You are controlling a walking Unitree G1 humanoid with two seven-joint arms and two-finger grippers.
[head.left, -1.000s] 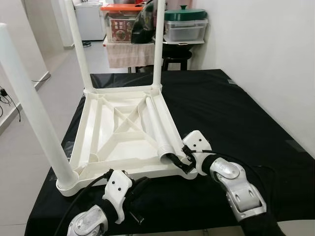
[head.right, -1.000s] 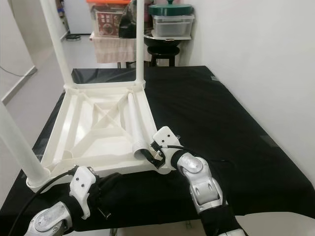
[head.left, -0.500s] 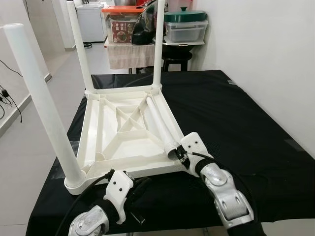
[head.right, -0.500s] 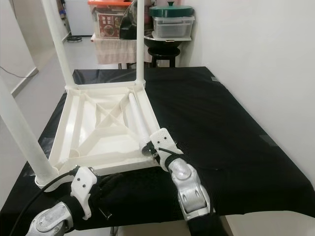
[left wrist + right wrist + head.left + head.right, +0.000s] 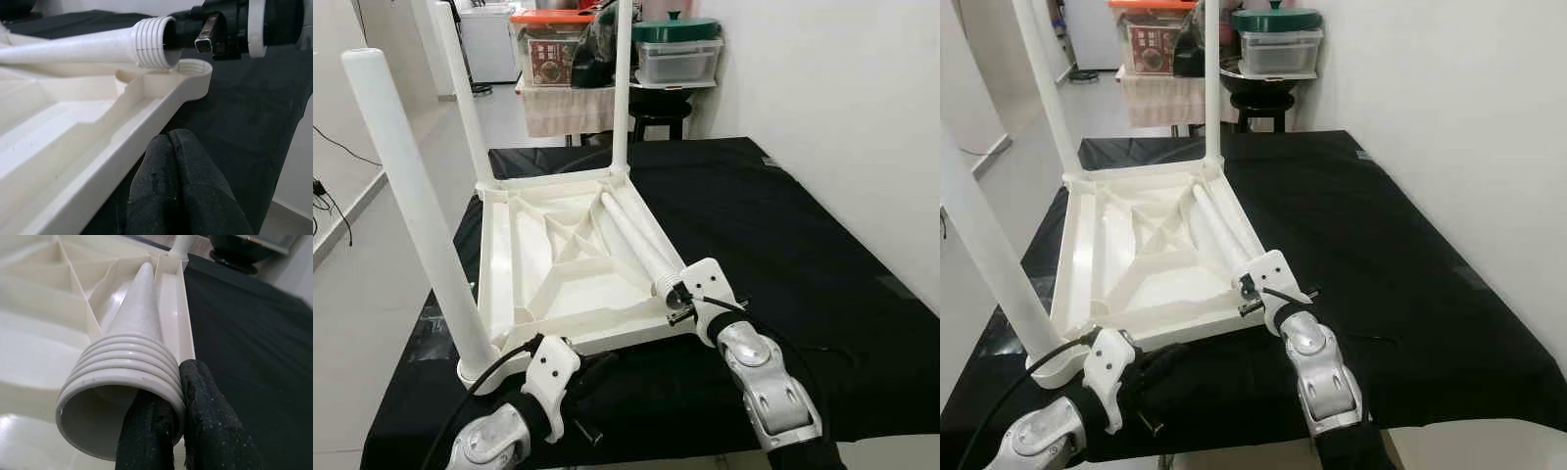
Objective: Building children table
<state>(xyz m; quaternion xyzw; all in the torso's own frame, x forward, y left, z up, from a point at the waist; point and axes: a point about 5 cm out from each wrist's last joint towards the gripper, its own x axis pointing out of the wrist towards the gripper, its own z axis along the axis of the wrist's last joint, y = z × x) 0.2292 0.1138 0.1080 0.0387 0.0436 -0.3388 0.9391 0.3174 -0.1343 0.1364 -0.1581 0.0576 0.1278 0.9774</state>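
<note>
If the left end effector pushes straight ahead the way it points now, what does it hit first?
Most likely the near side rim of the upturned table top, just ahead of the shut left end effector. The loose leg's threaded end sits higher and farther; depth is uncertain.

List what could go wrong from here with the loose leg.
1. The right end effector pinches only the threaded rim of the loose leg, one finger inside; the long leg could lever out.
2. The empty corner socket lies just under that threaded end; a tilted entry may cross-thread.
3. Pushing could slide the upturned table top on the black cloth.
</note>
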